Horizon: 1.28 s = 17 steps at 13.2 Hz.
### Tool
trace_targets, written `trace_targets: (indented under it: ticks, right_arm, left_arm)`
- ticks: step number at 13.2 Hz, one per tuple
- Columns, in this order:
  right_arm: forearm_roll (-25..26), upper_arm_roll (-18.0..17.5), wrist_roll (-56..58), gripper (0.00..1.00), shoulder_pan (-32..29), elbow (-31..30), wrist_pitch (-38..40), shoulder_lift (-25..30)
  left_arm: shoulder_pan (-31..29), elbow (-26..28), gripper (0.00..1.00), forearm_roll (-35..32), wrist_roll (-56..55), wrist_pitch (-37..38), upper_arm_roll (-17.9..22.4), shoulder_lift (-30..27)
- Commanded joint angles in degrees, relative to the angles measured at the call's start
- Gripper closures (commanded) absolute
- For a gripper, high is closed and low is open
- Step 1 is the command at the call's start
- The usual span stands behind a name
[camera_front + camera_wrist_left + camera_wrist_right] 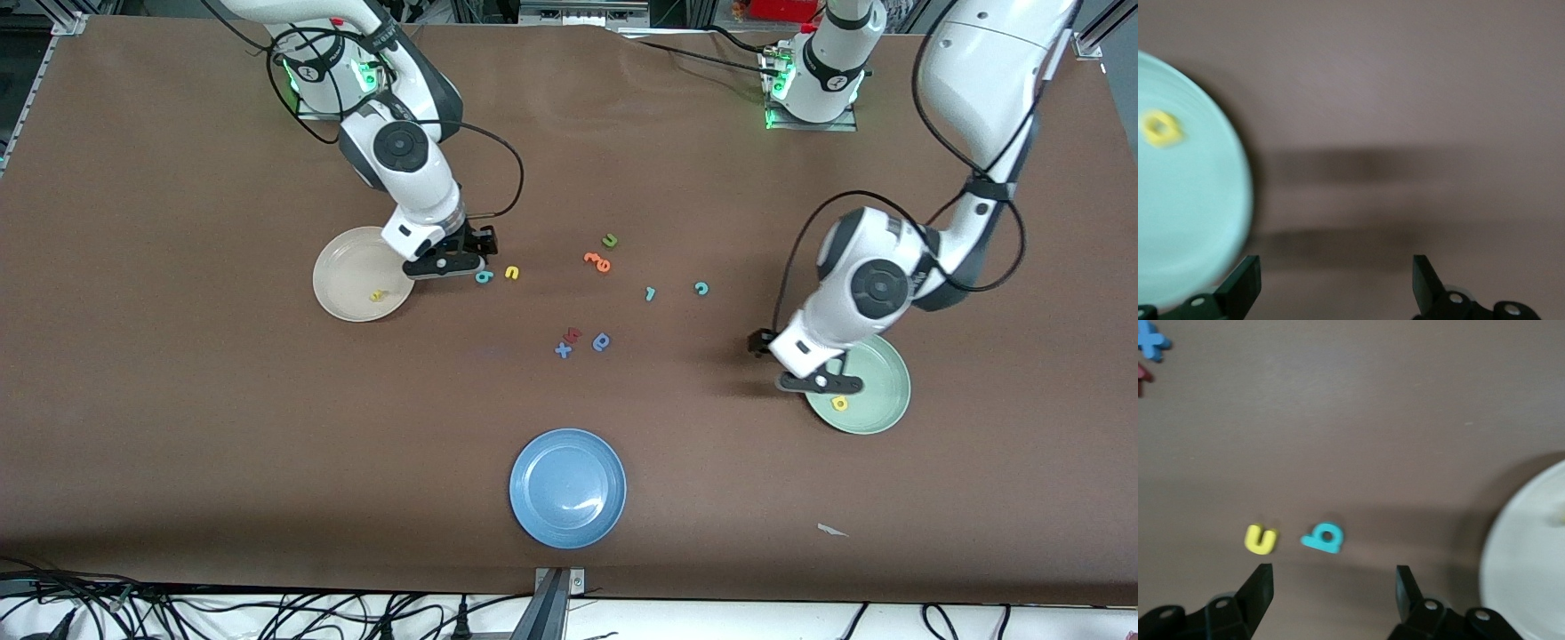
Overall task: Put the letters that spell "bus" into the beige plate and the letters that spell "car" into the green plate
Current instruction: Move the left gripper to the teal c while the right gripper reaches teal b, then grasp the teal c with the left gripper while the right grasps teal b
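The beige plate [342, 267] holds a yellow "s" [377, 295]. My right gripper [449, 265] hangs open and empty just past that plate's rim, beside the teal "b" [483, 276] and yellow "u" [511, 272]. In the right wrist view the "b" [1323, 537] and "u" [1261, 539] lie just ahead of the open gripper [1335, 590]. The green plate [880, 382] holds a yellow "a" [839, 403]. My left gripper [822, 383] is open and empty over that plate's edge; its wrist view shows the plate [1185, 220] and the "a" [1161, 129]. A teal "c" [701, 287] and teal "r" [650, 293] lie mid-table.
A green "u" [609, 240] and an orange letter [598, 261] lie near the table's middle. A blue "a" [601, 341], blue "x" [563, 350] and red letter [573, 334] sit nearer the camera. A blue plate [567, 487] is nearest the camera.
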State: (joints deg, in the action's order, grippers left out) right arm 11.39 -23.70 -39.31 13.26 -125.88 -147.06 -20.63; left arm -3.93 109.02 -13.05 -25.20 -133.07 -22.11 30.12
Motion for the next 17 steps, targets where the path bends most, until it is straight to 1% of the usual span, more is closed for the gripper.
trace_targets:
  ticks: [1,2,3,4,5,7,9,11,12,14,15,16,17]
  right_arm:
    - [1.17,0.32,-3.22,0.18,2.29,3.62,-1.13,-4.5]
    - [2.92,0.32,-3.93,0.18,2.29,3.54,-1.13,-4.86]
    - [4.42,0.41,-4.11,0.18,2.29,3.28,-1.13,-5.04]
    - [5.3,0.41,-4.11,0.18,2.29,3.1,-1.13,-5.3]
    - [6.7,0.41,-4.11,0.18,2.29,2.84,-1.13,-5.39]
    - [9.43,0.5,-4.11,0.18,2.12,1.96,-1.48,-5.48]
    - [10.31,0.5,-4.11,0.19,2.12,1.87,-3.49,-6.7]
    - [12.68,0.5,-4.2,0.19,1.94,1.96,-3.85,-7.93]
    - [14.0,0.5,-4.2,0.19,1.94,1.87,-4.98,-8.2]
    - [14.63,0.76,-4.2,0.19,1.94,1.87,-6.05,-8.73]
    - [15.15,0.76,-4.2,0.19,1.94,1.78,-6.14,-8.73]
    - [15.42,0.85,-4.2,0.19,1.85,1.7,-6.23,-8.82]
    - [15.51,0.85,-4.2,0.19,1.85,1.69,-6.23,-8.9]
  left_arm:
    - [0.06,7.42,0.0,-4.42,-12.37,-4.02,-4.07,-3.83]
    - [0.93,8.48,0.0,-7.83,-18.59,-4.74,-5.13,-3.84]
    - [2.42,9.36,0.0,-11.78,-24.83,-4.92,-5.31,-3.66]
    - [3.39,10.42,0.0,-13.82,-28.9,-5.01,-5.4,-3.66]
    - [3.58,12.17,0.0,-14.11,-29.98,-6.57,-5.4,-3.66]
    - [3.67,16.21,0.01,-14.11,-30.43,-12.72,-5.4,-3.66]
    - [3.58,17.19,0.08,-14.11,-30.52,-13.18,-5.4,-3.57]
    - [3.4,19.03,0.12,-14.81,-30.43,-14.67,-5.49,-3.66]
    - [3.49,19.04,0.15,-14.81,-30.52,-14.67,-5.49,-3.66]
    - [3.4,19.21,0.29,-14.81,-30.0,-14.67,-5.49,-3.57]
    - [3.32,19.65,0.34,-14.81,-29.73,-14.67,-5.49,-3.57]
    - [2.88,19.92,0.42,-14.81,-29.3,-14.76,-5.58,-3.57]
    - [2.79,19.92,0.45,-14.81,-29.29,-14.76,-6.19,-3.49]
